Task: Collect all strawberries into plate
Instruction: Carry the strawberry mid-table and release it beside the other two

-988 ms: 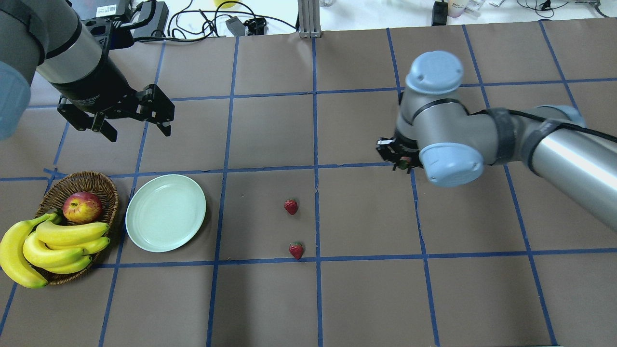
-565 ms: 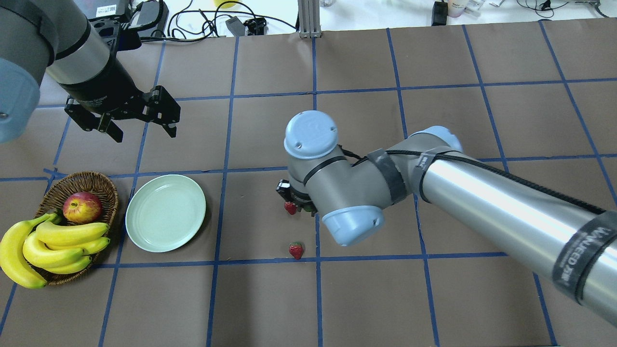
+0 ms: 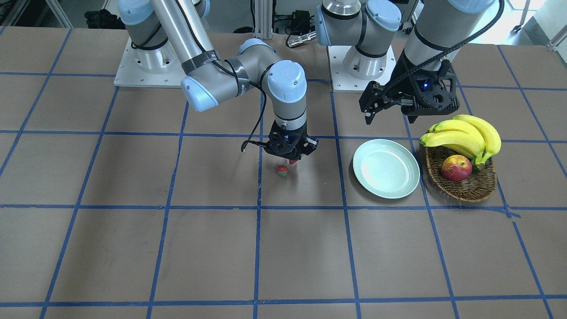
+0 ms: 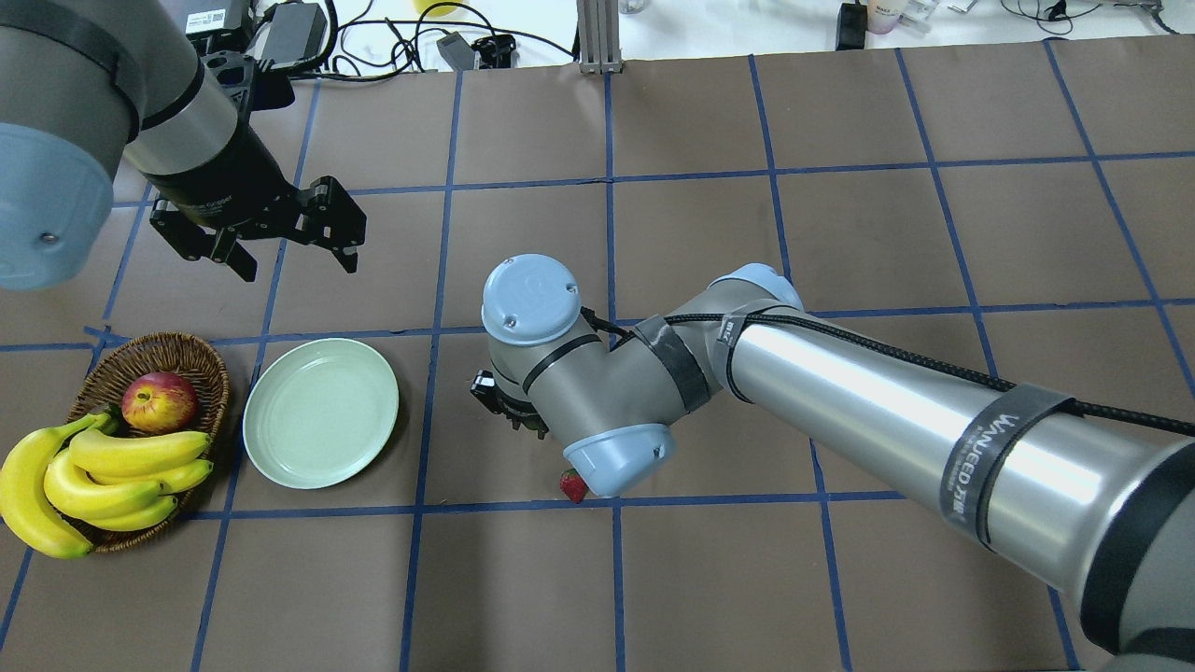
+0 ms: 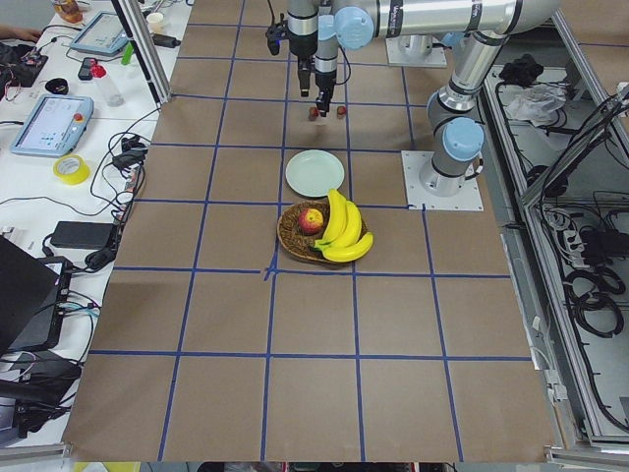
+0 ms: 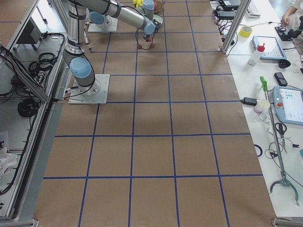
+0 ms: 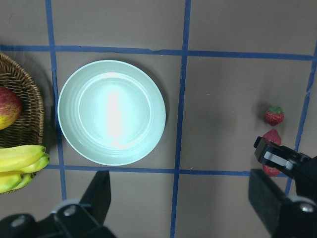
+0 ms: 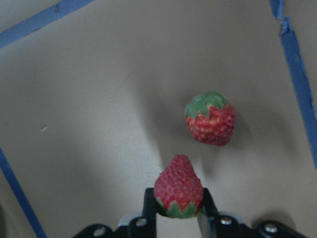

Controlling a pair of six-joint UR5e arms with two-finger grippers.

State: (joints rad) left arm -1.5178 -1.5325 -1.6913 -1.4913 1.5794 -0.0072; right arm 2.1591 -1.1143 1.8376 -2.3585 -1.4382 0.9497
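I'm pinching a small red strawberry (image 8: 178,187) in my right tool (image 8: 178,199) to set down on the table by the other strawberries. Left tool (image 4: 297,264) is hanging open.

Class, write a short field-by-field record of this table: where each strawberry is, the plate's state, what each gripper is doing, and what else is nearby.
Plate state: plate empty
Held: one strawberry pinched in the right gripper, off the table
Loose: two strawberries on the table, one just beyond the held one, the other nearer the robot
Left gripper: left gripper open, empty, hovering near the plate
Nearby: basket beside the plate, holding an apple and bananas
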